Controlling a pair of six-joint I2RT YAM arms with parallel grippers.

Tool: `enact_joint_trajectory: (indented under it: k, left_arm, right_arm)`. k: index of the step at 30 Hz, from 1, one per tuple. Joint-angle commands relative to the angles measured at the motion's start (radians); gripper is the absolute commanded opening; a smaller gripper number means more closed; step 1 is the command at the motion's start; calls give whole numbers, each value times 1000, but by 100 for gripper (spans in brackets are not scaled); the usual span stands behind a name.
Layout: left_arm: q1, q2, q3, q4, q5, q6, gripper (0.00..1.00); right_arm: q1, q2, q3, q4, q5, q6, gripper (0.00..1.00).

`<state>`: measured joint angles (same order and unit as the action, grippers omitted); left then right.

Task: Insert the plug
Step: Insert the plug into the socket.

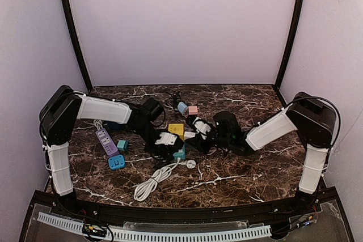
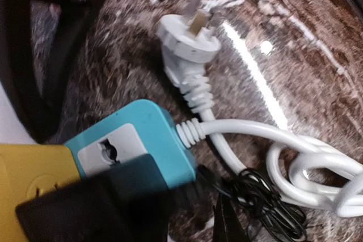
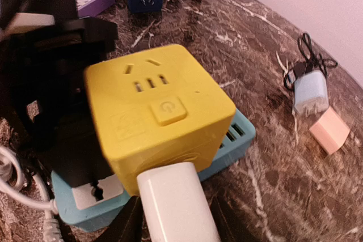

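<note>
My R end effector (image 3: 176, 228) straddles white plug (image 3: 173, 196), can't tell if pinching; its long axis runs 6-to-12, nose twd 12, into 6 o'clock face of yellow cube (image 3: 159, 106).

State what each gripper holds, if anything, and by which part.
Right gripper: its fingers flank the white plug's rear end, but whether they grip cannot be told. Left gripper sits against the yellow cube socket; hold unclear.
</note>
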<state>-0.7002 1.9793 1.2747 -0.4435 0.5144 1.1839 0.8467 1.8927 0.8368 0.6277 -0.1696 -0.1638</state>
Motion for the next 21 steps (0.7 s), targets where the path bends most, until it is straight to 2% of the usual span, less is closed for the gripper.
enact_joint_trajectory:
  k: [1,2,5,12,16,21]
  left_arm:
    - [-62,-103,-8,37,142,62,18]
    - [-59,-108,-10,27,136,66,18]
    - [-54,-128,-24,3,132,78,20]
    - [-42,-166,-58,-24,100,86,23]
    - [-26,-189,-64,-63,94,94,25]
    - [-2,-227,-74,-93,113,90,28]
  right_arm:
    - [27,13,-43,-80,-45,2,51]
    - [23,8,-44,-88,-47,1,55]
    - [15,-9,-50,-98,-51,0,60]
    - [8,-64,-90,-102,-77,-13,67]
    - [-7,-132,-127,-111,-91,-61,69]
    - [-48,-180,-118,-161,-190,-113,68]
